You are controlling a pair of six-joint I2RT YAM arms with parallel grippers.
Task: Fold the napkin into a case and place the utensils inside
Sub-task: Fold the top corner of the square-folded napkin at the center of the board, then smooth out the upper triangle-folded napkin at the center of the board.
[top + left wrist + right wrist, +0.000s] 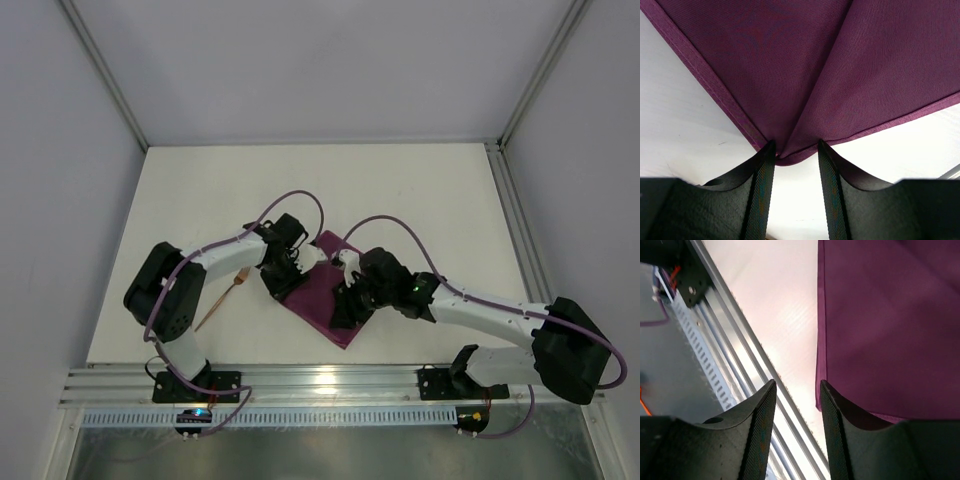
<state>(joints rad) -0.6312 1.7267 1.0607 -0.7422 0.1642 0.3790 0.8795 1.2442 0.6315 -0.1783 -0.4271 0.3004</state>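
Note:
The plum-purple napkin (322, 292) lies folded as a slanted oblong in the middle of the white table. My left gripper (283, 273) sits at its left end. In the left wrist view the left gripper (795, 145) is open, with a creased corner of the napkin (840, 75) lying between the fingertips. My right gripper (347, 300) hovers over the napkin's near right part. In the right wrist view the right gripper (797, 385) is open, nothing between its fingers, and the napkin (890, 330) has its edge beside the right finger. One copper fork (222, 300) lies left of the napkin. No other utensils show.
An aluminium rail (330, 380) runs along the table's near edge, and the rail (740, 365) shows close under the right gripper. Grey enclosure walls stand at the left, back and right. White tabletop (400, 200) stretches behind the napkin.

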